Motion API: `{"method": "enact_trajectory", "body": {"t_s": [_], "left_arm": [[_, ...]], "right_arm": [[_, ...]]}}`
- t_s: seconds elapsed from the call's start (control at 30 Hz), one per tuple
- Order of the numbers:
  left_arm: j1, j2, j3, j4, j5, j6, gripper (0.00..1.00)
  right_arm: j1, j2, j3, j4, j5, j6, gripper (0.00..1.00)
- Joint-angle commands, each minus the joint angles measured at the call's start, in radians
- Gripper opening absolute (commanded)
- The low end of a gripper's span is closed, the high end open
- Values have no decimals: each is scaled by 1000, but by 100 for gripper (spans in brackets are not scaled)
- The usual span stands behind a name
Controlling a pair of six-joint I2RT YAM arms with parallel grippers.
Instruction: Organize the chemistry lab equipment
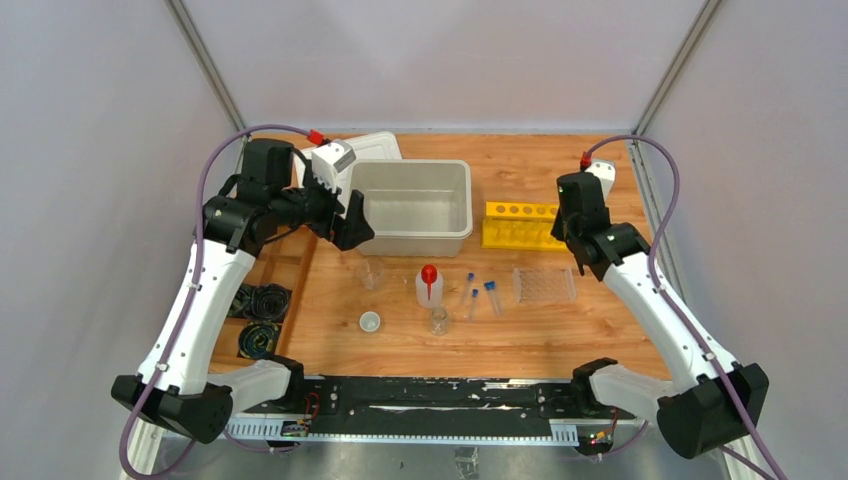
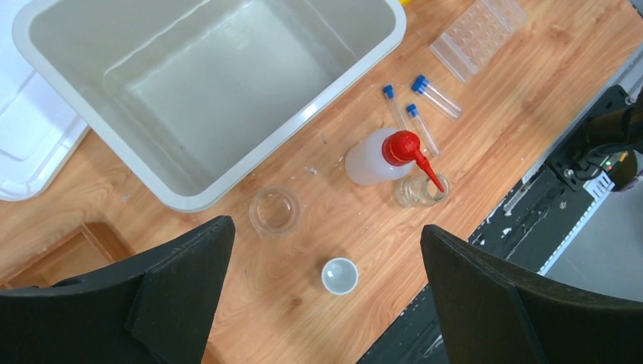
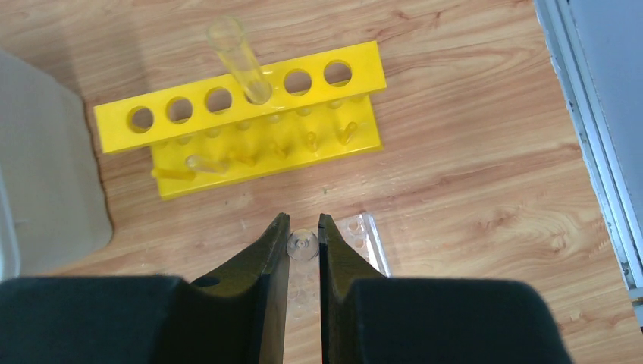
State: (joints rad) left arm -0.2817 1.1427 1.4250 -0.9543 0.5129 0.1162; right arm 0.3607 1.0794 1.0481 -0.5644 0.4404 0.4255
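Observation:
My left gripper (image 2: 326, 225) hangs open and holds nothing, high over the table beside the grey bin (image 1: 468, 200). Far below it lie a tiny white cup (image 2: 339, 275), a clear beaker (image 2: 274, 211), a white squeeze bottle with a red nozzle (image 2: 371, 158), a small glass flask (image 2: 419, 190) and three blue-capped test tubes (image 2: 436, 96). My right gripper (image 3: 303, 220) is shut on a clear test tube (image 3: 302, 245), whose round end shows between the fingertips. It hovers in front of the yellow rack (image 3: 243, 106), where one clear tube (image 3: 239, 61) stands tilted in a hole.
A clear well plate (image 1: 544, 284) lies under my right gripper. A white lid (image 1: 375, 148) sits behind the bin. Two black cable coils (image 1: 262, 300) rest in a wooden recess at the left. Grey walls close in the table on three sides.

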Motion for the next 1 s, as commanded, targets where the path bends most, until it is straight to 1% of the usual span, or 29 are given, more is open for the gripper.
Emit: {"method": "enact_trajectory", "body": {"t_s": [0.0, 0.1, 0.37, 0.57, 0.97], "left_arm": [[7, -4, 28, -30, -28, 8, 100], [7, -8, 20, -34, -32, 18, 100], [7, -5, 20, -43, -40, 26, 100], [7, -7, 21, -49, -46, 34, 100], [7, -9, 22, -49, -53, 39, 100]], "right_arm": [[-36, 45, -28, 90, 78, -1, 0], [-50, 83, -42, 161, 86, -6, 0], [-71, 190, -48, 270, 119, -19, 0], [-85, 233, -77, 324, 154, -19, 0], [-106, 279, -103, 378, 123, 7, 0]]}}
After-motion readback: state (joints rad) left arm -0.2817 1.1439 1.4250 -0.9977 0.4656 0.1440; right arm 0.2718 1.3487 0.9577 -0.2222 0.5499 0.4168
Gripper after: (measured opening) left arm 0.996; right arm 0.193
